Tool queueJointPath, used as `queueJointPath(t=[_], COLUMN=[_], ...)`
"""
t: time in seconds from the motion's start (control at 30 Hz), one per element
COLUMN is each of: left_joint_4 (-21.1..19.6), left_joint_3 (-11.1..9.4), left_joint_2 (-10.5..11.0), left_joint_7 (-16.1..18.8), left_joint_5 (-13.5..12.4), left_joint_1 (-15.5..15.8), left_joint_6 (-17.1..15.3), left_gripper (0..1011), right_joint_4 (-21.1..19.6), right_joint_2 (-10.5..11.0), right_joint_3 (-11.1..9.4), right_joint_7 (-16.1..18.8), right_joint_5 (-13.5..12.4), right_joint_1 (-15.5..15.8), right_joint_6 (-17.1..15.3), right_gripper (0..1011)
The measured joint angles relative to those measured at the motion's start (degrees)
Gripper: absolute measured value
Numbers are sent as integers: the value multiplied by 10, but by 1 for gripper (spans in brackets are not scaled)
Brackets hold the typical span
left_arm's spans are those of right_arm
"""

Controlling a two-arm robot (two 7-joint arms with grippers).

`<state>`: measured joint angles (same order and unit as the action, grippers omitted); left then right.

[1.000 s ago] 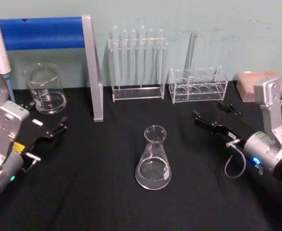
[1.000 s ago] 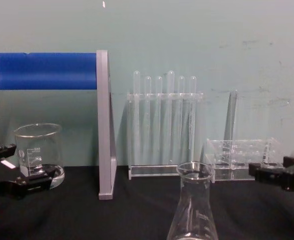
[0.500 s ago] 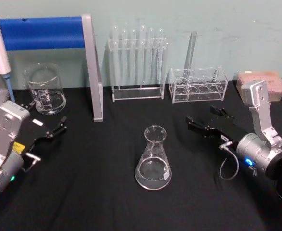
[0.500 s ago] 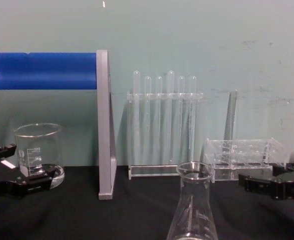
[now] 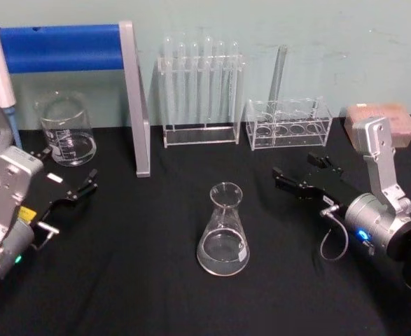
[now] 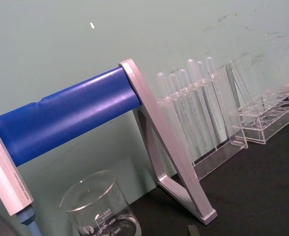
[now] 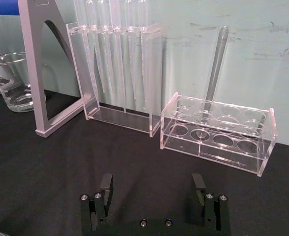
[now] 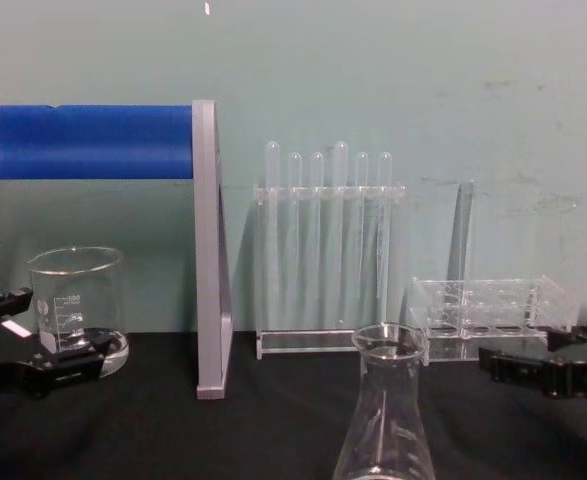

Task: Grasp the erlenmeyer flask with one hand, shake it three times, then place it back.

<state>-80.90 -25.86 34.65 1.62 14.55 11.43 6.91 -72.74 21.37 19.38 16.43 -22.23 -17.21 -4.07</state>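
The clear glass erlenmeyer flask (image 5: 223,231) stands upright on the black table, a little in front of its middle; in the chest view its neck and rim (image 8: 387,400) rise from the lower edge. My right gripper (image 5: 296,170) is open, to the flask's right and slightly behind it, apart from it, with its black jaws pointing left. The right wrist view shows that gripper (image 7: 151,187) with nothing between its two fingers (image 7: 105,186). My left gripper (image 5: 68,171) is parked open at the table's left, near the beaker.
A glass beaker (image 5: 66,131) stands at the back left beside a grey frame with a blue bar (image 5: 135,98). Behind the flask are a tall test tube rack (image 5: 199,91) and a low clear rack (image 5: 289,122) holding one tube. A pink box (image 5: 377,119) sits at the back right.
Over the last second my right gripper has moved left toward the flask and a little lower, then almost stopped. The flask and the left arm have not moved.
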Motion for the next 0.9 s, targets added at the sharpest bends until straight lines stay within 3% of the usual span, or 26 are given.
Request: queueJointPath(t=[0.9], left_joint_4=[0], left_joint_3=[0], left_joint_2=[0], left_joint_7=[0], left_joint_5=[0], left_joint_1=[0], left_joint_6=[0], left_gripper=[1001], right_joint_4=[-1], right_joint_2=[0], right_joint_3=[0], right_joint_7=[-3], right_joint_5=[0], right_joint_1=[0], right_joint_6=[0], right_gripper=[1002])
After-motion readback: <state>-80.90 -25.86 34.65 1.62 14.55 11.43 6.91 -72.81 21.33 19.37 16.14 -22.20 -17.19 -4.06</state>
